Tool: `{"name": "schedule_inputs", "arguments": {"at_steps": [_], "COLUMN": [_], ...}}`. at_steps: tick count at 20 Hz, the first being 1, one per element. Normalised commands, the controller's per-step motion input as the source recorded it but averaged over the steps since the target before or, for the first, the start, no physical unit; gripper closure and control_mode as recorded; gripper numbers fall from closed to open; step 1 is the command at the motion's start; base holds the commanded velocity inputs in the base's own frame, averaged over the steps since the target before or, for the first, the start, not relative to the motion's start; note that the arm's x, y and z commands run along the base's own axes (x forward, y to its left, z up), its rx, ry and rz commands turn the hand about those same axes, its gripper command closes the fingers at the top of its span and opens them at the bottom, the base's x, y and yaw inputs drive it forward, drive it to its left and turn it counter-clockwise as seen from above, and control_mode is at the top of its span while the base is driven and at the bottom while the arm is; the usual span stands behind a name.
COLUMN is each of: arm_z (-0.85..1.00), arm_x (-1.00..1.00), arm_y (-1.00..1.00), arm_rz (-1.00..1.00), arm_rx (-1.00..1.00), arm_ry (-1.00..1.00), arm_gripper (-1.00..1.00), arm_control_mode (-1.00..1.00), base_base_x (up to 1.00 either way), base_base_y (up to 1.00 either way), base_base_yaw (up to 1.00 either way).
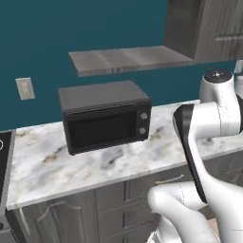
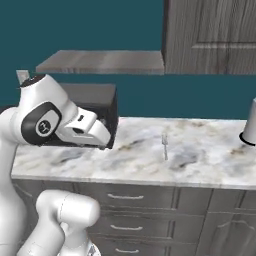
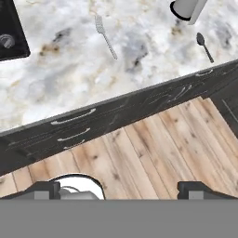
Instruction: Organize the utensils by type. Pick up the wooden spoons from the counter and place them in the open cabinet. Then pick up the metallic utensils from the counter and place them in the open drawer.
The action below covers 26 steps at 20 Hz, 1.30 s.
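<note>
Fork (image 3: 106, 36) on counter (image 3: 69, 79), well ahead of open gripper (image 3: 118, 188)

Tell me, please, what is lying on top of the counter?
On the counter lie a fork and a dark spoon, beside a grey cylinder and a microwave. The arm covers part of the counter, so anything behind it cannot be seen.

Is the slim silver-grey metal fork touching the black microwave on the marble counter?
Apart. In the hand view, bare marble counter separates the fork from the microwave; the right base view shows the same gap.
</note>
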Motion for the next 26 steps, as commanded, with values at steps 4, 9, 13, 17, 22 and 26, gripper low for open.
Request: {"name": "schedule_inputs", "arguments": {"at_steps": [4,9,13,17,22,26], "arm_z": [0.00,0.00,0.00,0.00,0.00,-0.08], "arm_x": [0.00,0.00,0.00,0.00,0.00,0.09], "arm_y": [0.00,0.00,0.00,0.00,0.00,-0.11], "arm_rz": [0.00,0.00,0.00,0.00,0.00,0.00], "arm_rx": [0.00,0.00,0.00,0.00,0.00,0.06], "arm_ry": [0.00,0.00,0.00,0.00,0.00,-0.01], "arm_gripper": [-1.00,-1.00,-1.00,-1.00,-1.00,-1.00], "arm_control_mode": [1.00,1.00,1.00,1.00,1.00,-1.00], "base_base_x": [0.36,0.38,0.60,0.75,0.23,0.00], "base_base_y": [-0.61,-0.78,-0.62,-0.46,-0.42,-0.04], "base_base_yaw": [0.38,0.17,0.16,0.26,0.09,0.00]}}
